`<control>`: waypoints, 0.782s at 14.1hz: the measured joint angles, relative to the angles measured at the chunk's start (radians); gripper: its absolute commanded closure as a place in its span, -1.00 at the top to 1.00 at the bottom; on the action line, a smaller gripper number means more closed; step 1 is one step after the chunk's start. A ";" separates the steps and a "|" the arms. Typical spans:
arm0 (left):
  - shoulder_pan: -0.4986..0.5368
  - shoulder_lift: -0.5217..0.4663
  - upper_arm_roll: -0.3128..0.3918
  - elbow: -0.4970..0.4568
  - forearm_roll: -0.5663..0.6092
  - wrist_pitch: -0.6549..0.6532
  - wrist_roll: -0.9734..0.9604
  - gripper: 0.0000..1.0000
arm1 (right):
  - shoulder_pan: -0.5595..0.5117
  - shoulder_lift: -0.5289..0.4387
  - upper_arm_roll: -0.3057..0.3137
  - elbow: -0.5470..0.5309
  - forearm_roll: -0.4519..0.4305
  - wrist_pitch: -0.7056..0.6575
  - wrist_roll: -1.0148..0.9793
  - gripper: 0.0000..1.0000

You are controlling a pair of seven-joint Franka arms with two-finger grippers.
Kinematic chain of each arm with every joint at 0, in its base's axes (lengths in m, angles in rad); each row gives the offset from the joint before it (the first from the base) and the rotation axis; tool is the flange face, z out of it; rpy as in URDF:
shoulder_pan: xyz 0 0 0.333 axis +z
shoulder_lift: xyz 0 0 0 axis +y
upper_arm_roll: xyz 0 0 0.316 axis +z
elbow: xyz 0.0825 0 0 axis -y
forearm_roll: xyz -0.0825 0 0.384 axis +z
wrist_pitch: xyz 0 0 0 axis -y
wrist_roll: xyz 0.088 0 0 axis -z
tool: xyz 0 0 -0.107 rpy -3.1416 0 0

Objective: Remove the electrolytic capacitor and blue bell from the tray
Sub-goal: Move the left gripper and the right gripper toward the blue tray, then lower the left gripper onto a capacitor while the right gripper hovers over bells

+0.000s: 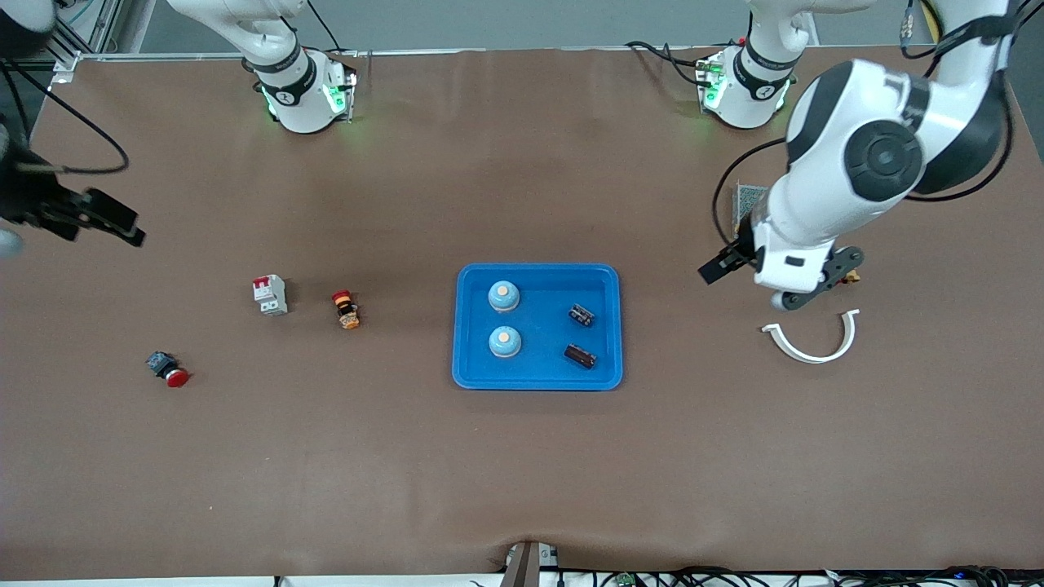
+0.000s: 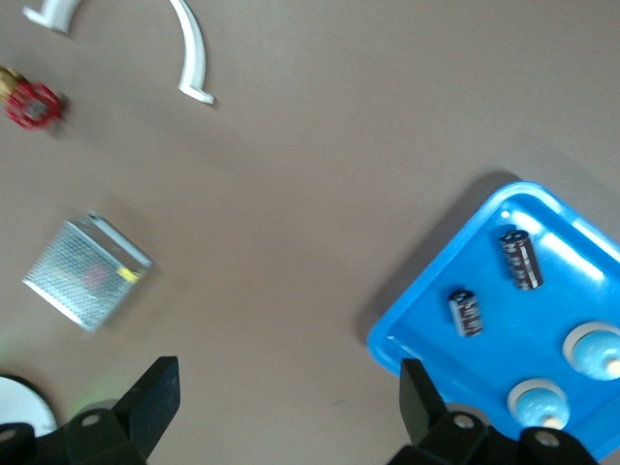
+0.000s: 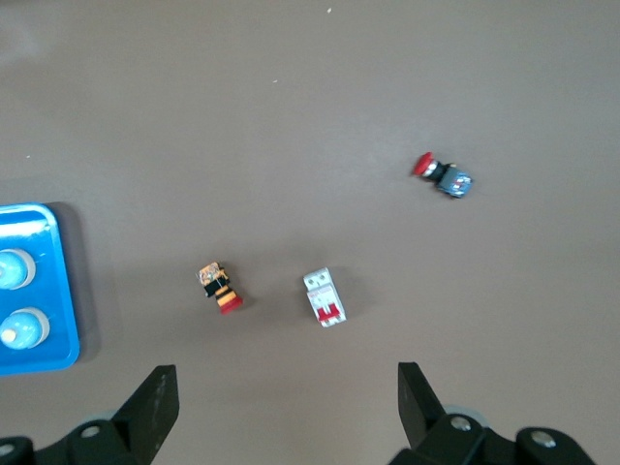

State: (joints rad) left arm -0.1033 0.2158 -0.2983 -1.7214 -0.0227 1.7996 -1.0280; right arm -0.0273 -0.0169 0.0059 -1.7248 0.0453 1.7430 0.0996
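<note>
A blue tray (image 1: 538,381) lies mid-table. In it are two light-blue bells (image 1: 504,296) (image 1: 505,342) and two dark capacitors (image 1: 581,315) (image 1: 580,355). My left gripper (image 1: 728,265) is open and empty, up over bare table beside the tray toward the left arm's end. Its wrist view shows the tray (image 2: 504,334), the capacitors (image 2: 520,259) (image 2: 466,313) and the bells (image 2: 596,351) (image 2: 540,402) past its gripper (image 2: 291,407). My right gripper (image 1: 102,218) is open and empty, over the right arm's end of the table. Its wrist view (image 3: 288,407) shows the tray's edge (image 3: 58,291) with both bells (image 3: 10,268) (image 3: 19,329).
A white circuit breaker (image 1: 271,294), an orange and red switch (image 1: 346,310) and a red push button (image 1: 169,369) lie toward the right arm's end. A white curved piece (image 1: 811,342), a metal mesh box (image 1: 748,200) and a small red valve (image 2: 31,102) lie near the left gripper.
</note>
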 measured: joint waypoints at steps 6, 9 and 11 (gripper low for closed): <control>-0.139 0.169 -0.001 -0.007 0.036 0.222 -0.330 0.65 | 0.129 0.038 0.004 -0.201 0.012 0.241 0.226 1.00; -0.188 0.252 -0.001 -0.007 0.099 0.328 -0.484 0.41 | 0.221 0.092 0.007 -0.209 0.012 0.304 0.369 1.00; -0.215 0.301 -0.001 -0.007 0.116 0.387 -0.531 0.36 | 0.269 0.135 0.007 -0.209 0.012 0.360 0.443 1.00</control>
State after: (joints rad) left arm -0.3178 0.5165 -0.2998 -1.7281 0.0933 2.1869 -1.5590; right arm 0.2419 0.1176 0.0130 -1.9342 0.0571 2.1027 0.5430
